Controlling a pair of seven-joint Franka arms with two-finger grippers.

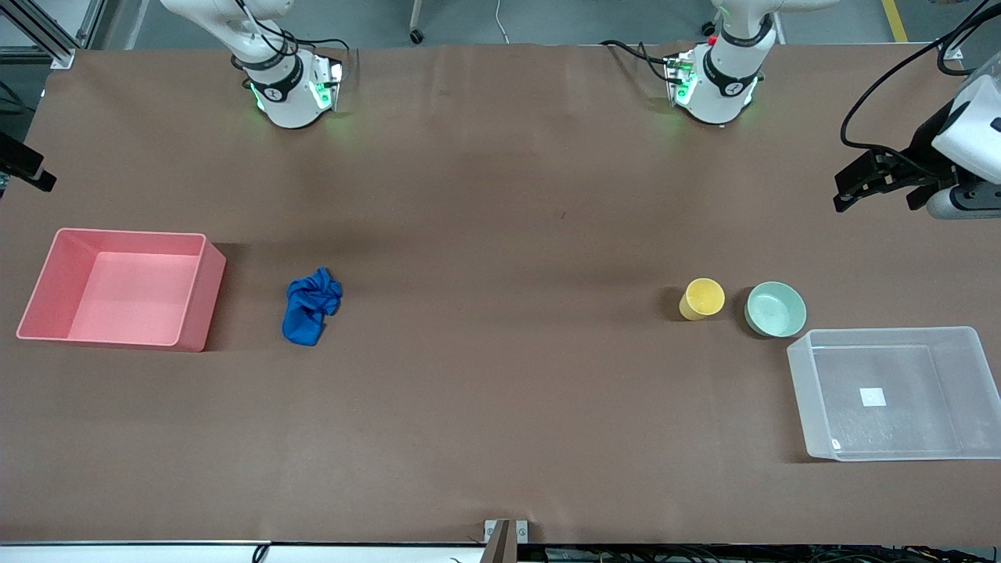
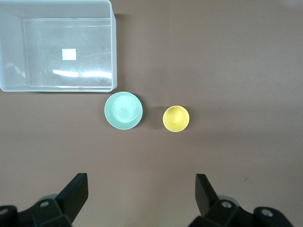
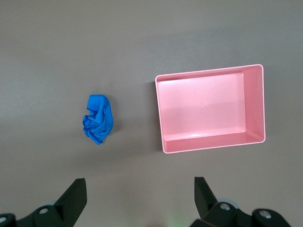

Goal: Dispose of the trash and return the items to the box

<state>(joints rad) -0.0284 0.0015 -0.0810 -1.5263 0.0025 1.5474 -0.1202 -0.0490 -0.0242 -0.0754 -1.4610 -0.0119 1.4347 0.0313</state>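
The blue cloth wad [image 1: 311, 306] lies on the table beside the pink bin, toward the right arm's end; it also shows in the right wrist view [image 3: 98, 119]. The yellow cup [image 1: 701, 299] and the mint-green bowl [image 1: 775, 309] stand side by side toward the left arm's end, and both show in the left wrist view, the cup [image 2: 176, 118] beside the bowl [image 2: 123, 110]. The clear tub [image 1: 805, 399] sits next to the bowl, nearer the front camera, with nothing but its white sticker inside [image 2: 113, 56]. My left gripper [image 2: 142, 189] [image 1: 876, 188] hangs open and empty high over the table near the cup and bowl. My right gripper [image 3: 140, 189] hangs open and empty high over the table near the cloth and pink bin.
The pink bin [image 1: 199, 293] stands at the right arm's end with nothing inside, also in the right wrist view [image 3: 161, 113]. The two arm bases [image 1: 289, 90] [image 1: 715, 82] stand at the table's edge farthest from the front camera. Brown tabletop lies between the cloth and the cup.
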